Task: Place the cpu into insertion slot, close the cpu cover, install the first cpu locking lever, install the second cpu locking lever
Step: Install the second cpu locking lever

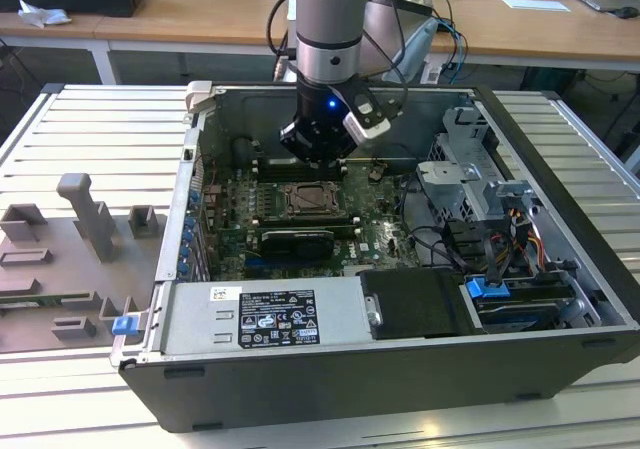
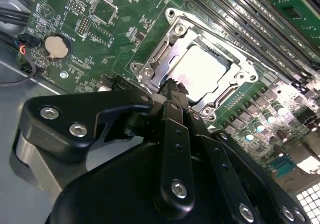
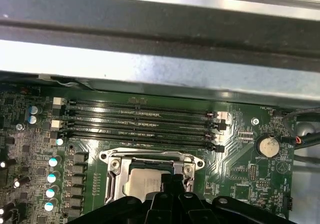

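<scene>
The cpu (image 2: 202,69) lies flat in the insertion slot (image 1: 310,201), pale and silvery. The cpu cover (image 2: 172,37) is a silvery metal frame lying down around the chip's edges; it also shows as the cpu cover (image 3: 150,157) around the cpu (image 3: 142,180). My gripper (image 2: 172,88) hangs just above the socket's edge with its black fingertips drawn together and nothing between them. In the exterior view the gripper (image 1: 316,157) stands over the motherboard, close to the socket's far side. I cannot tell how the locking levers stand.
Long black memory slots (image 3: 140,119) run beside the socket, under the case wall (image 3: 150,59). A coin battery (image 2: 55,45) sits on the board. A black expansion card (image 1: 295,239), the power supply (image 1: 265,314), a drive cage (image 1: 470,169) and cables crowd the case.
</scene>
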You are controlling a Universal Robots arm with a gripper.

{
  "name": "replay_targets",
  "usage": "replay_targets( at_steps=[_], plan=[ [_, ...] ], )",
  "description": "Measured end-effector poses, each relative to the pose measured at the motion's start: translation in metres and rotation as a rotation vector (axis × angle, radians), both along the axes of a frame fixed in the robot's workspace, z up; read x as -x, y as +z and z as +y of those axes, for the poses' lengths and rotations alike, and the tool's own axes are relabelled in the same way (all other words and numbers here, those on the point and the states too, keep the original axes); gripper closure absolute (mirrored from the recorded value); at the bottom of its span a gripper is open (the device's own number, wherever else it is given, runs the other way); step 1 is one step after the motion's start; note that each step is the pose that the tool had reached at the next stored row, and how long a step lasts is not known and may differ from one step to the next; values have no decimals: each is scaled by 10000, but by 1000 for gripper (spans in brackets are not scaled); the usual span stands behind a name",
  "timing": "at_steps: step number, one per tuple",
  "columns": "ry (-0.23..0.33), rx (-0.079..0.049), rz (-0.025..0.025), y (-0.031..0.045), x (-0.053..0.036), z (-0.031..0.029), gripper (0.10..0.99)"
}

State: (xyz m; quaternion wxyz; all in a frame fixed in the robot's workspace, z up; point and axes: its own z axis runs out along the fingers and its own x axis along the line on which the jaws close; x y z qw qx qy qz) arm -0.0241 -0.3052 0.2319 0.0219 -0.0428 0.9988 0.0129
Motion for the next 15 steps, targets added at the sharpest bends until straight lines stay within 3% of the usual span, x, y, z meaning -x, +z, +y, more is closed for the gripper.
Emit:
replay_targets(
  at_steps=[10,15],
  plan=[
    [-1,0,1,3,0,-67,980],
    [1,-2,2,50,-1,-80,980]
  ],
)
